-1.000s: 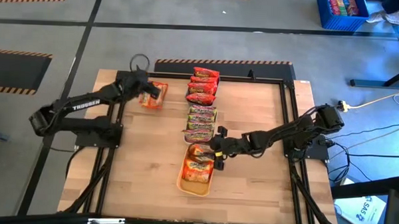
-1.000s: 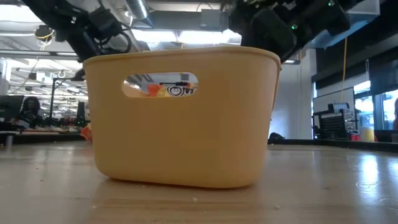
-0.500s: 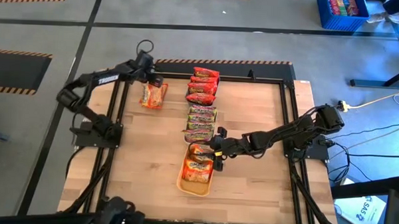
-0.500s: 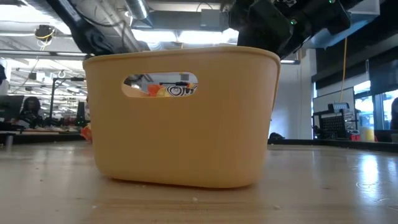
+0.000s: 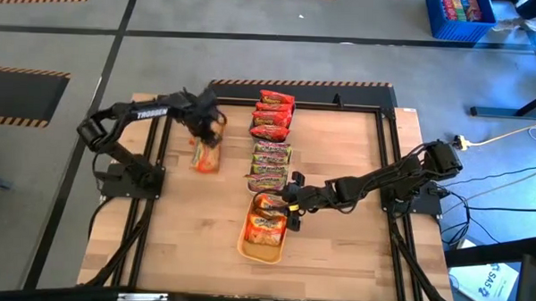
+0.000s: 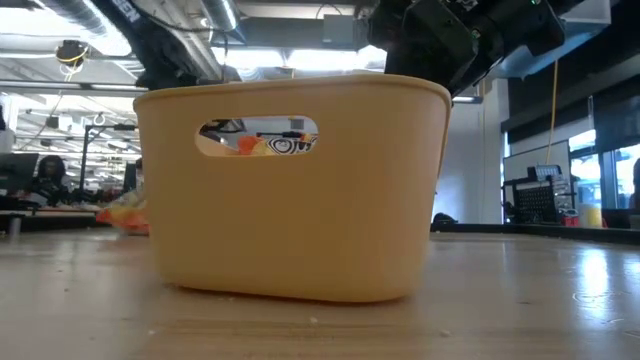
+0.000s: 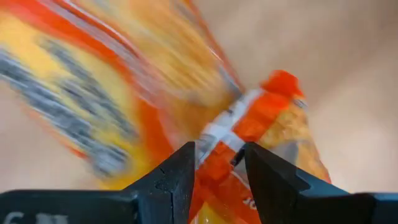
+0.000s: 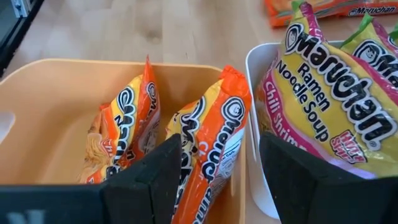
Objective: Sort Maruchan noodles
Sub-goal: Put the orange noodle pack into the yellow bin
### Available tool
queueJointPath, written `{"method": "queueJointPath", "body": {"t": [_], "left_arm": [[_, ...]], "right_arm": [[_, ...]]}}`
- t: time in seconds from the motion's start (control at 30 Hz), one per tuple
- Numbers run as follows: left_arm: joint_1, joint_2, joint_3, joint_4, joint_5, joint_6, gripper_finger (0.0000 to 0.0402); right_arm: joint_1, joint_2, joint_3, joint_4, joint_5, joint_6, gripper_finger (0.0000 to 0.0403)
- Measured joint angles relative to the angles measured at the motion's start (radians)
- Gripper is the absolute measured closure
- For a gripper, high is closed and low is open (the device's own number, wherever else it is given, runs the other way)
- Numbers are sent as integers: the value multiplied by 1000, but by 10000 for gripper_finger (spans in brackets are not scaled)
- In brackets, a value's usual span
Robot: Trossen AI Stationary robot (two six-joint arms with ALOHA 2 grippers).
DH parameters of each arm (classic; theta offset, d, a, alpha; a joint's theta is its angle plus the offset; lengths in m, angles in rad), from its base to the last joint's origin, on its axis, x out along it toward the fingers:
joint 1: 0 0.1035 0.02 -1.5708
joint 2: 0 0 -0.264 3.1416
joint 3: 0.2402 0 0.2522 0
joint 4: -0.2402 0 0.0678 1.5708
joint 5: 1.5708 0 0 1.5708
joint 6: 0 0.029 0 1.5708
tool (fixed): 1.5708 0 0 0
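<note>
The left wrist view shows the left tool (image 7: 217,171) clamped on the crinkly edge of an orange packet (image 7: 155,93). It hangs over the wooden surface (image 5: 203,229), left of the row of trays. The right tool (image 8: 217,174) has its fingers apart over the orange-yellow tray (image 8: 56,93), where shiny packets stand reading "Maruchan". The next white tray (image 8: 252,68) holds one (image 8: 323,106) reading "Ramen Noodle Soup".

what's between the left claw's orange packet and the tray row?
Bare wood, per the high view: nothing lies between the orange packet in the left claw and the tray row.
</note>
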Motion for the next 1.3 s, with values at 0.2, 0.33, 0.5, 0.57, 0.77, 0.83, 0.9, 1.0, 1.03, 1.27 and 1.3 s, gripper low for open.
{"method": "queueJointPath", "body": {"t": [0.2,0.33,0.5,0.57,0.77,0.83,0.9,1.0,1.03,1.27,1.3], "left_arm": [[-269,-16,-114,-2,-14,-96,266],[-457,-37,-165,18,-33,-210,266],[-703,-86,-172,143,-42,-359,266],[-796,-100,-172,185,-44,-403,266],[-1041,-179,-137,220,-204,-517,266],[-1125,-227,-125,219,-288,-549,266],[-1208,-273,-124,213,-374,-595,266],[-1339,-313,-126,217,-499,-679,266],[-1385,-317,-132,225,-534,-708,266],[-1583,-254,-224,340,-641,-882,266],[-1603,-238,-235,362,-646,-889,266]], "right_arm": [[0,0,0,0,-15,0,205],[0,0,0,1,-79,-1,205],[0,1,10,-5,-143,1,205],[0,1,23,-22,-177,5,205],[26,1,111,-184,-196,7,205],[38,1,143,-216,-179,7,205],[47,1,175,-220,-165,1,205],[64,1,229,-206,-151,-23,205],[70,3,247,-206,-140,-26,205],[83,125,416,-198,-110,-41,205],[81,161,454,-196,-114,-51,205]]}}
